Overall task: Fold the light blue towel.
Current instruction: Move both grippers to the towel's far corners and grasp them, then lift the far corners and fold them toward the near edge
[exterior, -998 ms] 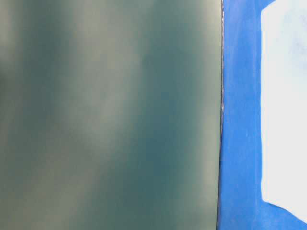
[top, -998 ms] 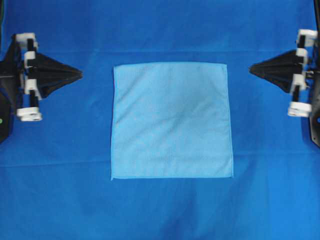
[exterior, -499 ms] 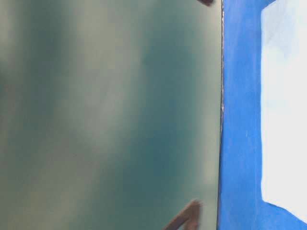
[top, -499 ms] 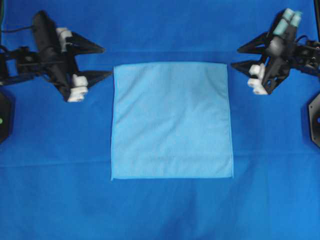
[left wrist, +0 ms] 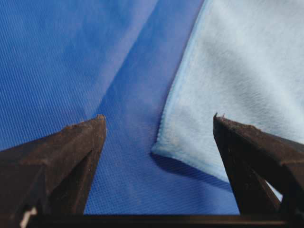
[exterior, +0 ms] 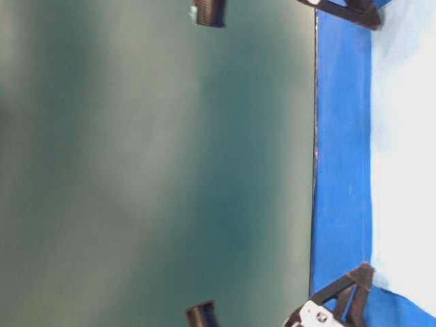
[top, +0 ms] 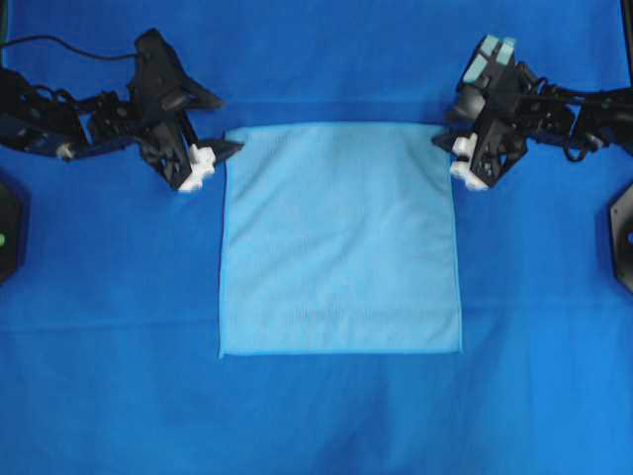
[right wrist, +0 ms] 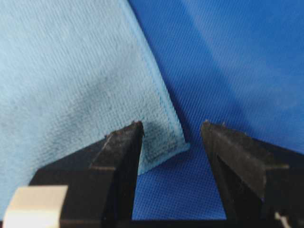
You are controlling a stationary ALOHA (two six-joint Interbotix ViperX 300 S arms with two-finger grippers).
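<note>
1. Towel, light blue, lies flat and unfolded at the centre of the surface, on a darker blue sheet; all four edges straight, no creases visible from overhead.
2. Left end effector sits at the towel's far-left corner (overhead view), tips just beside the edge. Wrist cam: fingers spread wide, the towel corner between them, nearer the right-hand finger; nothing gripped. That corner casts a shadow on the sheet, so it looks slightly raised.
3. Right end effector sits at the far-right corner. Wrist cam: jaws apart w/ the towel corner in the gap; one finger is over the cloth, the other over bare sheet. Whether the finger touches the cloth – can't tell.
4. Table-level view: towel shows as a pale, washed-out band at right; dark finger shapes at the top and bottom edges, next to its corners.
</note>
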